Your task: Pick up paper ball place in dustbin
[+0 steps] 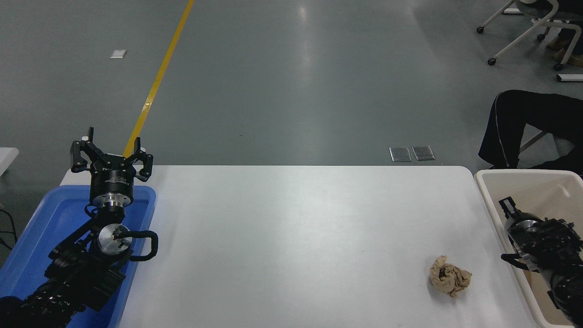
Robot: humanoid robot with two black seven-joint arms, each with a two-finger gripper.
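Right tool [509, 230] sat over the dustbin [486, 200], at the bin's left wall, with one slim black finger [505, 203] pointing up and away and another [510, 258] reaching out over the rim toward the surface [291, 237]; the two stood well apart, with nothing between them. Its wrist showed a silver ring, and the black arm ran off the lower right corner. Just left of the bin, apart from its wall, the paper ball [450, 279] lay on the white surface near the front right, a tan crumpled wad untouched by either arm.

Far across at the lower left, the left tool [111, 152] was held level, pointing away, above the far end of a shallow blue tray [54, 218], its fingers spread wide and empty. Faint pale lettering on that tool's black body was too small to read.

Beyond the surface, grey floor carried a yellow line [157, 82], two small metal plates [412, 153], and a white label or slip [118, 54] with nothing legible. A person's dark-trousered leg [519, 123] showed behind the bin, with a wheeled chair [524, 27] further back.
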